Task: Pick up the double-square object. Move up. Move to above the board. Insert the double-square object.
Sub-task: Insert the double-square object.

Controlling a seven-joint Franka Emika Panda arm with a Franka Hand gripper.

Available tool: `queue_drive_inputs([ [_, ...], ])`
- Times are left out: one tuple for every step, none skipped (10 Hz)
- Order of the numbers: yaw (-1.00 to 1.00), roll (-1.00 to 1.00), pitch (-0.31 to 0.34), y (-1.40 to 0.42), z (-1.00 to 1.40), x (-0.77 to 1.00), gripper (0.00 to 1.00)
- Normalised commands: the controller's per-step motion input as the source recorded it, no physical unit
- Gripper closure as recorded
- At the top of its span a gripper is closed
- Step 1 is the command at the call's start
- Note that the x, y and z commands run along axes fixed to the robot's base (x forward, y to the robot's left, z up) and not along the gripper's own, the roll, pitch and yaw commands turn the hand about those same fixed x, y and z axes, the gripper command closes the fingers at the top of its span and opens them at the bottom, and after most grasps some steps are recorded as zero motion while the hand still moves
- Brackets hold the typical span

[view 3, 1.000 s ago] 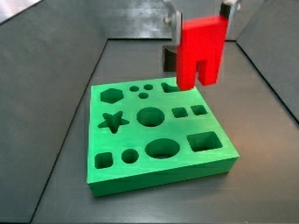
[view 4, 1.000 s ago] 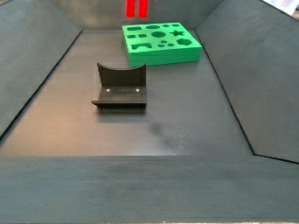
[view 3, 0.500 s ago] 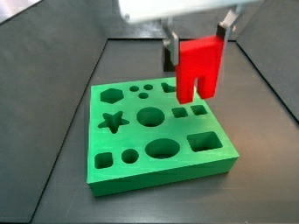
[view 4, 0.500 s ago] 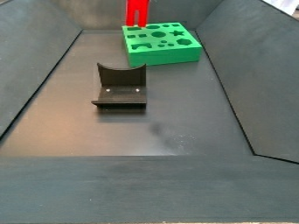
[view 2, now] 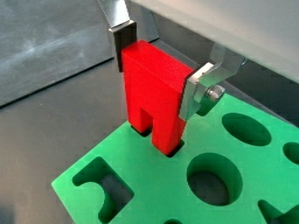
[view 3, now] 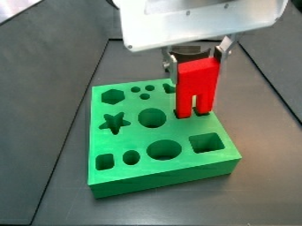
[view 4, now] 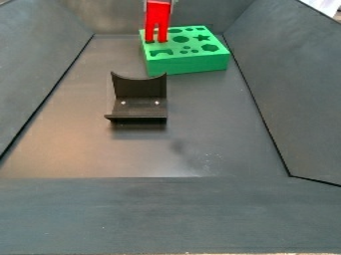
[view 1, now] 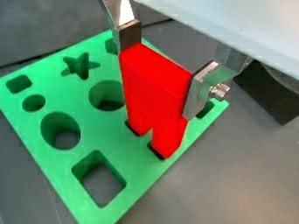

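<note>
The double-square object [view 3: 196,86] is a tall red block and stands upright with its two prongs down. My gripper [view 3: 197,60] is shut on its upper part. Both wrist views show the flat silver fingers [view 1: 128,37] [view 2: 197,89] pressed on its two sides [view 1: 152,92] [view 2: 149,87]. The prong tips meet the green board [view 3: 130,146] at its pair of small square holes near the right edge, and they seem just inside them. The board [view 4: 200,60] lies at the far end of the bin, with the red block [view 4: 158,18] over its left part.
The dark fixture [view 4: 136,100] stands on the floor mid-bin, apart from the board. Grey sloped walls [view 4: 40,90] surround the floor. Star, hexagon, circle, oval and square holes [view 3: 207,141] lie open on the board. A dark shape [view 1: 275,98] shows past the board's edge.
My gripper has come straight down with the red block. A second ago its prongs hung above the board; now they reach the two small square holes.
</note>
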Motion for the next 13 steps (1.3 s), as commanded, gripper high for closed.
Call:
queue_drive_inputs([
  [-0.01, 0.13, -0.077, -0.07, -0.25, 0.00, 1.00],
  [0.00, 0.14, -0.044, -0.09, -0.27, -0.03, 1.00],
  [0.00, 0.16, -0.033, -0.06, -0.35, -0.06, 1.00],
  [0.00, 0.16, -0.024, -0.04, -0.37, -0.04, 1.00],
  [0.06, 0.16, -0.020, -0.01, -0.42, 0.00, 1.00],
  [0.10, 0.18, -0.009, 0.00, -0.46, 0.00, 1.00],
  [0.17, 0.30, 0.000, -0.04, -0.54, 0.00, 1.00],
  [0.23, 0.34, 0.026, -0.14, -0.56, 0.09, 1.00],
  [0.24, 0.30, 0.023, -0.15, -0.62, 0.17, 1.00],
  [0.23, 0.27, 0.021, -0.17, -0.67, 0.23, 1.00],
  [0.23, 0.25, 0.023, -0.20, -0.72, 0.29, 1.00],
  [0.21, 0.23, 0.039, -0.21, -0.74, 0.26, 1.00],
  [0.13, 0.10, 0.000, -0.10, -0.46, 0.15, 1.00],
])
